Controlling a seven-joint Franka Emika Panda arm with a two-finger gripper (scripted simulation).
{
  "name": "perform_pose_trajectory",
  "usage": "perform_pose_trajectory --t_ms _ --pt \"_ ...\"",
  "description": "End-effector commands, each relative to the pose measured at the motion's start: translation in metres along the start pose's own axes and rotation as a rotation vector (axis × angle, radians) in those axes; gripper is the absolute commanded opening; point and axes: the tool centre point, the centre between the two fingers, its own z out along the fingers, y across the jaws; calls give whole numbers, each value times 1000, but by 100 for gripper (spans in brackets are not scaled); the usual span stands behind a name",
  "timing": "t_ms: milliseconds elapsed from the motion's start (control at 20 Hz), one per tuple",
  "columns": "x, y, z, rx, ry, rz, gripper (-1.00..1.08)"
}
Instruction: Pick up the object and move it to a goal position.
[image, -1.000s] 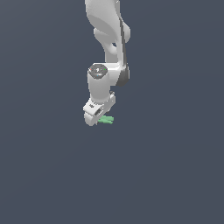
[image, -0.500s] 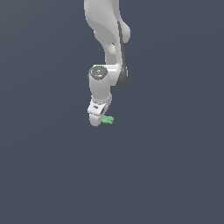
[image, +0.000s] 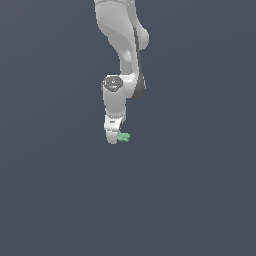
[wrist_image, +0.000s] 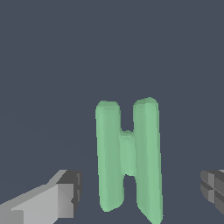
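Note:
The object (wrist_image: 127, 157) is a flat light-green piece shaped like an H, with two long bars joined by a short bridge. It lies on the dark grey floor between my two fingers. A gap shows on both sides of it, so neither the light finger (wrist_image: 61, 199) nor the dark pad (wrist_image: 214, 188) touches it. My gripper (wrist_image: 140, 192) is open around it. In the exterior view the white gripper (image: 114, 138) hangs low from the arm. The object (image: 124, 136) pokes out at its tip toward the exterior view's right.
A plain dark grey floor (image: 200, 200) fills both views. The white arm (image: 122, 45) rises from the gripper to the upper edge of the exterior view.
The gripper has shifted a little toward the exterior view's right, open around the green piece. The piece itself has stayed where it was.

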Motion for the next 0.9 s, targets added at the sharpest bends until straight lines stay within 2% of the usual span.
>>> perform_pose_trajectory --t_ms 0,450,850 --pt "0 -2 1 0 1 -26 100" --pt "0 -3 5 0 2 -39 100" --pt "0 -4 35 0 2 -42 100"
